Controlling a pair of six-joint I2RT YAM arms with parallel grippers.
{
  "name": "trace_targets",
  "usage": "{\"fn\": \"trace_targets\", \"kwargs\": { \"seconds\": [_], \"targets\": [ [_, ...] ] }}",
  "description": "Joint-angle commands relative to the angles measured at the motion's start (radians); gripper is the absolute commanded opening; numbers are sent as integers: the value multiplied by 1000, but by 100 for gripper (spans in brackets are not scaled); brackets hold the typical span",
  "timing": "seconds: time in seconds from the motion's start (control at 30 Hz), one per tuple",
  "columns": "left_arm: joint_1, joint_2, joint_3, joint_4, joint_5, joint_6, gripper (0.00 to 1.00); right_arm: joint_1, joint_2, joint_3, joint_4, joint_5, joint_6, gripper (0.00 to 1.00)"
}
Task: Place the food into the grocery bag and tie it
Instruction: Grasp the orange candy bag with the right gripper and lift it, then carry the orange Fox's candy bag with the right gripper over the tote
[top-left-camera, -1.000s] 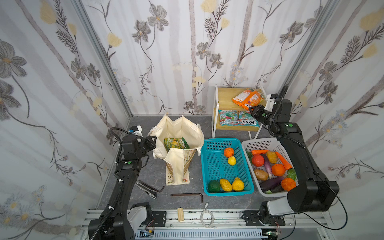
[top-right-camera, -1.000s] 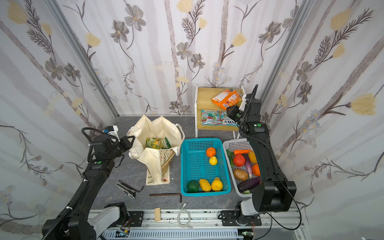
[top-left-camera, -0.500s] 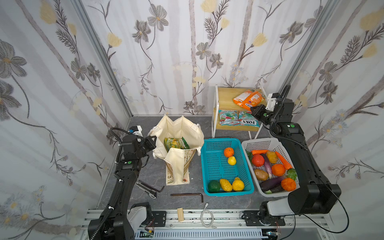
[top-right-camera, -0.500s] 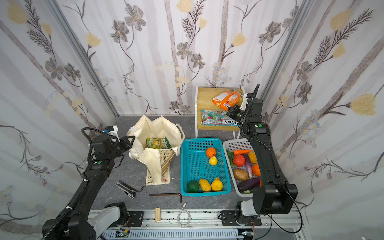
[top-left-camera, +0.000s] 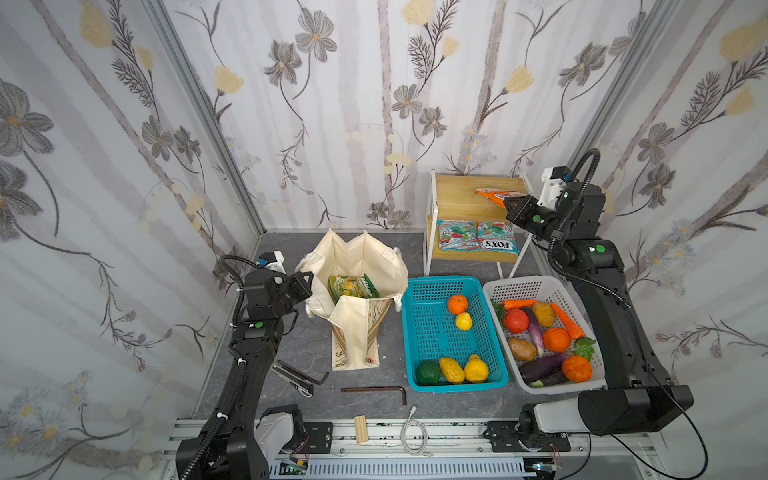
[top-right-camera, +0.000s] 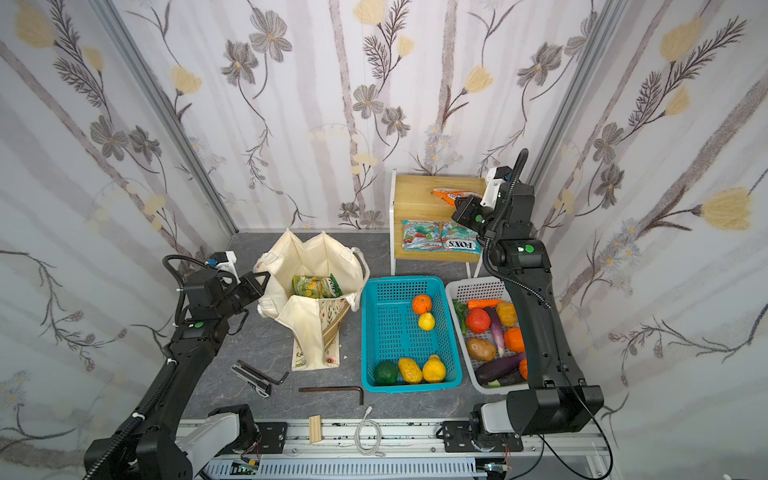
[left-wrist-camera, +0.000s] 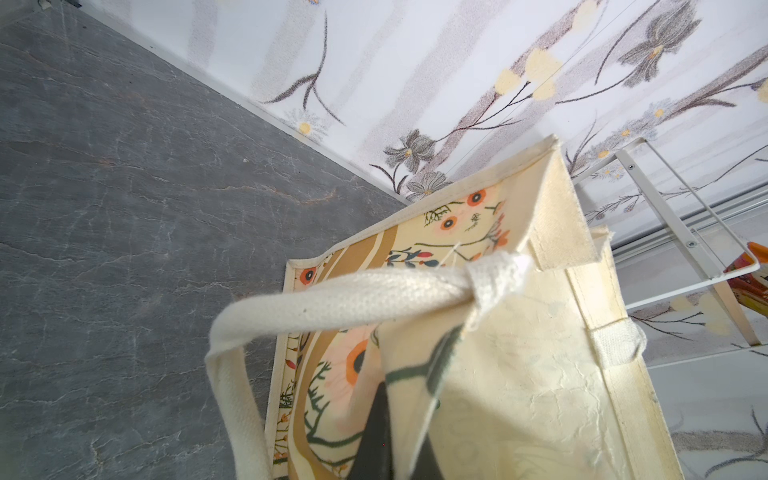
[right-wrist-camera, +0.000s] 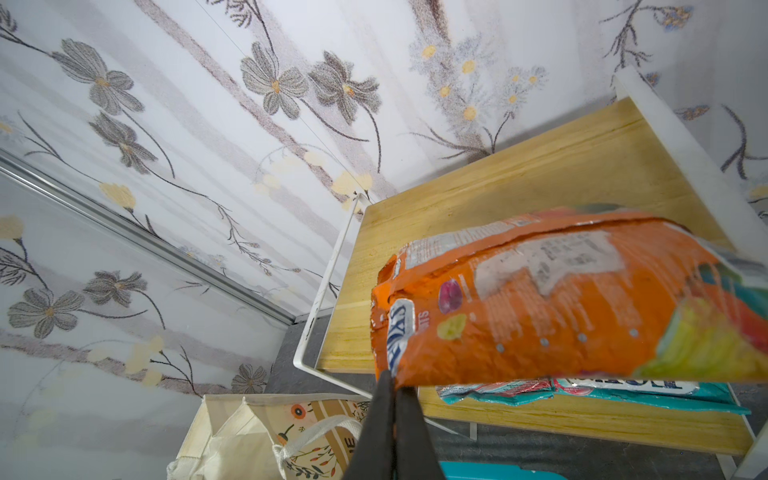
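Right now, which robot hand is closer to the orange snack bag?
Right. The right gripper pinches the orange snack packet over the shelf; the left gripper is far away, clamped on the grocery bag.

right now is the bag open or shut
Open. In both top views the mouth of the bag gapes wide, showing cream lining and a green snack packet inside.

Left end effector (left-wrist-camera: 400, 441) tight on the floral grocery bag (left-wrist-camera: 523, 399), cream rope handle (left-wrist-camera: 353, 300) just beside.
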Motion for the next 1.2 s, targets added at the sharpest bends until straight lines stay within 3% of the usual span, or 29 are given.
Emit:
{"fn": "trace_targets", "kwargs": {
  "seconds": [0.0,0.3,0.6,0.9,1.17],
  "targets": [
    [0,0,1,-3,20,5,0,14,-2,35,9,31,-35,0],
    [0,-4,1,-3,21,5,0,50,12,114,-26,49,-38,0],
    [0,-5,1,-3,24,4,0,152,-52,109,-41,74,-36,0],
    [-1,-5,1,-3,25,2,0,381,-75,78,-23,119,-9,0],
    [-2,-4,1,-3,26,3,0,626,87,119,46,96,32,0]
  ]
}}
